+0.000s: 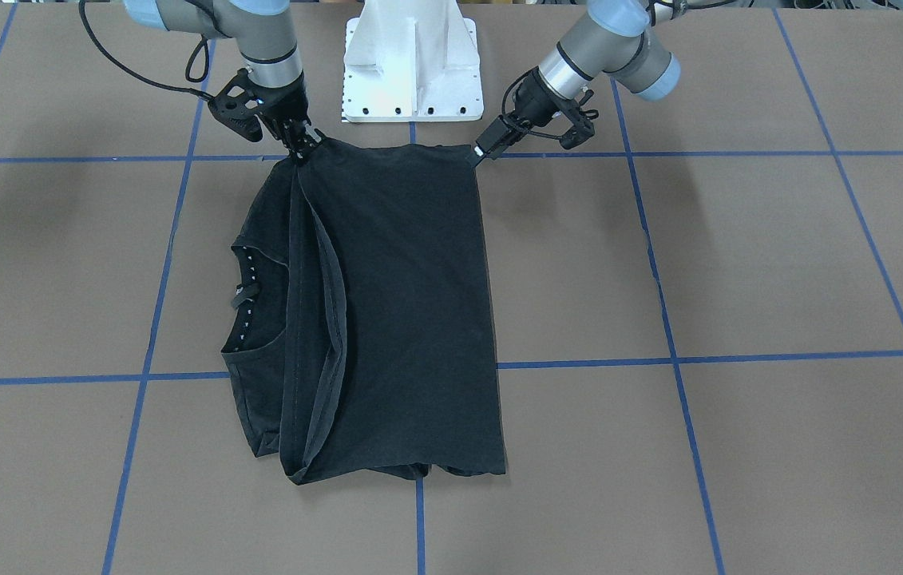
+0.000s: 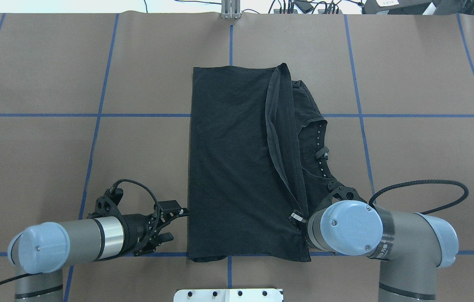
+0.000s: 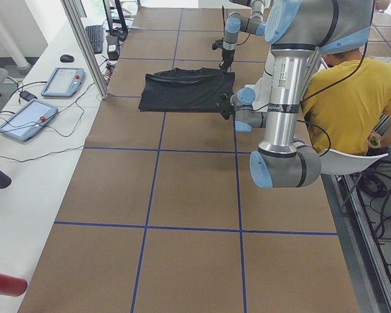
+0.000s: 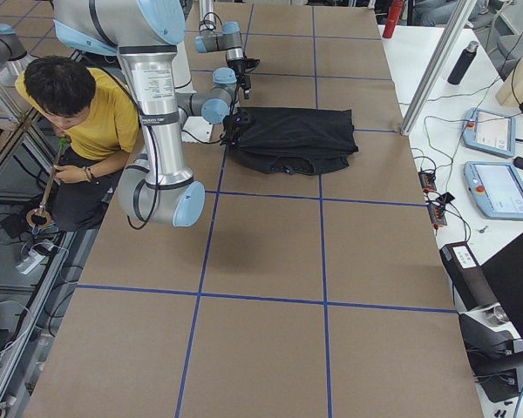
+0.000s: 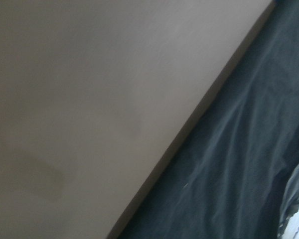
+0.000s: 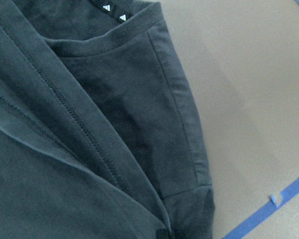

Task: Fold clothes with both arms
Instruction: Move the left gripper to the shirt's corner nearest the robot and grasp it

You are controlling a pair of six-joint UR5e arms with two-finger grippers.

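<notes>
The clothes are one black T-shirt [image 1: 411, 303] [image 2: 232, 159], folded into a long rectangle in the middle of the table. Its collar [image 2: 318, 138] faces my right, and a curled hem flap [image 2: 276, 126] lies across the top. My left gripper [image 2: 177, 224] [image 1: 485, 142] hovers just off the shirt's left edge near the near corner. It is open and holds nothing. My right gripper [image 1: 305, 152] is closed on the near end of the hem flap, mostly hidden under its wrist in the overhead view. The shirt lies flat in both wrist views [image 5: 239, 164] [image 6: 89, 124].
The white pedestal base [image 1: 411, 72] stands just behind the shirt's near edge. Blue tape lines [image 2: 94, 115] grid the brown table. A seated person in a yellow shirt [image 3: 352, 98] is behind the robot. Tablets [image 3: 62, 81] lie on the side bench.
</notes>
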